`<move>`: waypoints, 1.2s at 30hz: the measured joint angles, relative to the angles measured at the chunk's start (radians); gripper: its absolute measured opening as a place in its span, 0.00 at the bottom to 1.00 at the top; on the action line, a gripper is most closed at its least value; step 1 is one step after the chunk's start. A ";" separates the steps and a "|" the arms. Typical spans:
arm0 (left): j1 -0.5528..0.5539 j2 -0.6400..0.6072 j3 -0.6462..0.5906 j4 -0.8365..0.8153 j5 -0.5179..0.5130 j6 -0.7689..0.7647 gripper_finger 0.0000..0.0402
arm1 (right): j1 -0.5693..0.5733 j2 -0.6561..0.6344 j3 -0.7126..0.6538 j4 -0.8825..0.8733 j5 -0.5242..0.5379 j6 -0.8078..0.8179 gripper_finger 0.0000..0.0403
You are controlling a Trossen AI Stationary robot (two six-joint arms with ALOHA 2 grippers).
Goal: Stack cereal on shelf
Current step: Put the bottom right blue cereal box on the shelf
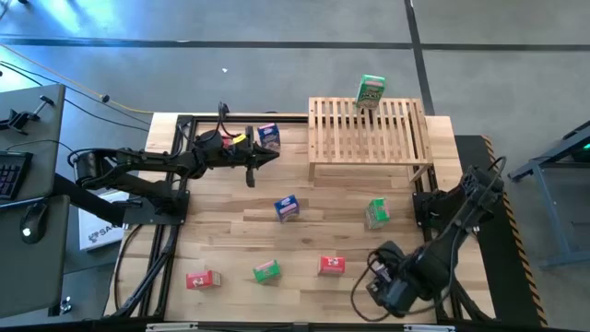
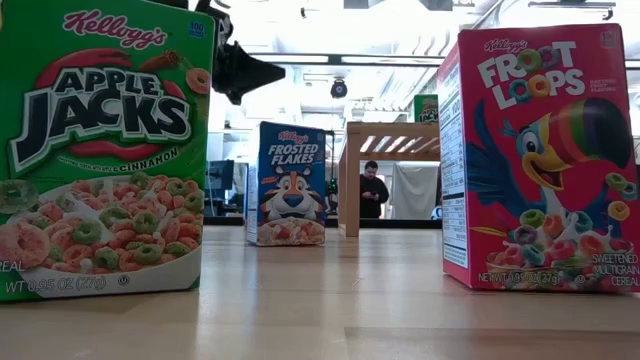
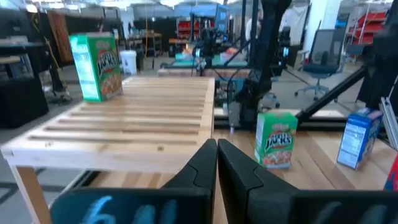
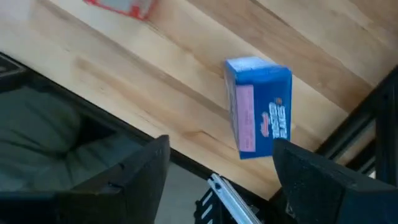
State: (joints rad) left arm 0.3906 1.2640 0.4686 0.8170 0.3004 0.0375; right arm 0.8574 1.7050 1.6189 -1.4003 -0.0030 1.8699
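Nearest you on the desk (image 1: 230, 231), along the front edge, sit a red box (image 1: 202, 279), a green box (image 1: 266, 271) and another red box (image 1: 332, 266). Your right end effector (image 4: 221, 165) hangs at the front right corner with its fingers spread wide and nothing between them; its wrist camera shows a blue box (image 4: 260, 107) standing upright on the desk at the very edge, just beyond the fingertips, not touching either finger. In the high view that box is hidden under the arm. Mid-desk you have a blue Frosted Flakes box (image 1: 287, 208) upright and a green Apple Jacks box (image 1: 376, 213) to its right, in front of the shelf (image 1: 369, 134). Your left end effector (image 1: 251, 176) reaches in from the left at mid-depth, pinched shut, holding nothing, pointed toward the shelf. Just behind that arm another blue box (image 1: 268, 136) stands near the far edge, left of the shelf. The shelf sits at the far right of the desk. One green box (image 1: 370, 92) stands upright on its far edge; the other slats are bare.
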 joint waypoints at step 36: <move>-0.007 0.000 0.013 0.068 -0.001 -0.008 0.01 | -0.028 0.002 -0.095 -0.051 -0.067 -0.012 0.73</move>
State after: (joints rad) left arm 0.3832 1.2640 0.4820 0.8848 0.2996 0.0296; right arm 0.8291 1.7069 1.5241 -1.4515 -0.0702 1.8584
